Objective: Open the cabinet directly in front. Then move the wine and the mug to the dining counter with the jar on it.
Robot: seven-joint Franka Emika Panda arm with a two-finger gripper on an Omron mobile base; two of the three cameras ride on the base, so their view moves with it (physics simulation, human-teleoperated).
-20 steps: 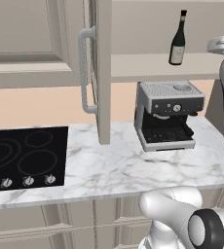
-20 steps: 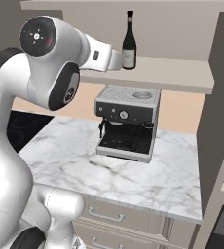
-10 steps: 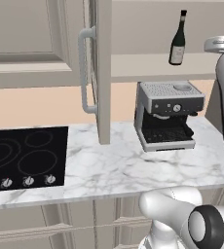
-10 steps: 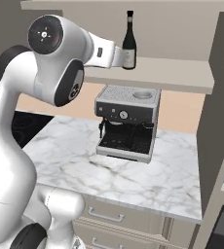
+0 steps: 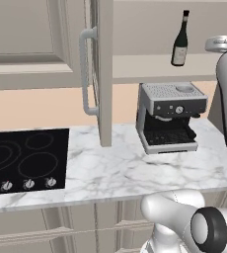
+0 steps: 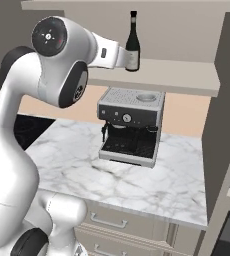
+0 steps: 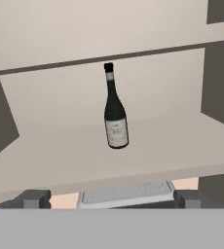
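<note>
The cabinet (image 5: 104, 99) stands open, its left door swung out edge-on with the curved silver handle (image 5: 87, 74) facing left. On its lower shelf (image 7: 60, 160) the dark wine (image 7: 115, 112) stands upright, also seen as the wine (image 5: 179, 42) and the wine (image 6: 132, 42). My gripper (image 7: 111, 199) is open, level with the shelf's front edge and pointed straight at the bottle from a short way off, with nothing between its fingertips (image 7: 36, 198). The white forearm (image 6: 107, 52) reaches up toward the shelf. The mug, the jar and the dining counter are out of view.
A silver espresso machine (image 5: 170, 118) sits on the marble counter (image 5: 110, 173) directly under the shelf. A black cooktop (image 5: 21, 158) lies to the left. The neighbouring cabinet door (image 5: 26, 39) is shut. A dark side wall (image 6: 227, 110) bounds the right.
The arm has swung slightly toward the cabinet opening. The wine has not moved and the gripper stays open.
</note>
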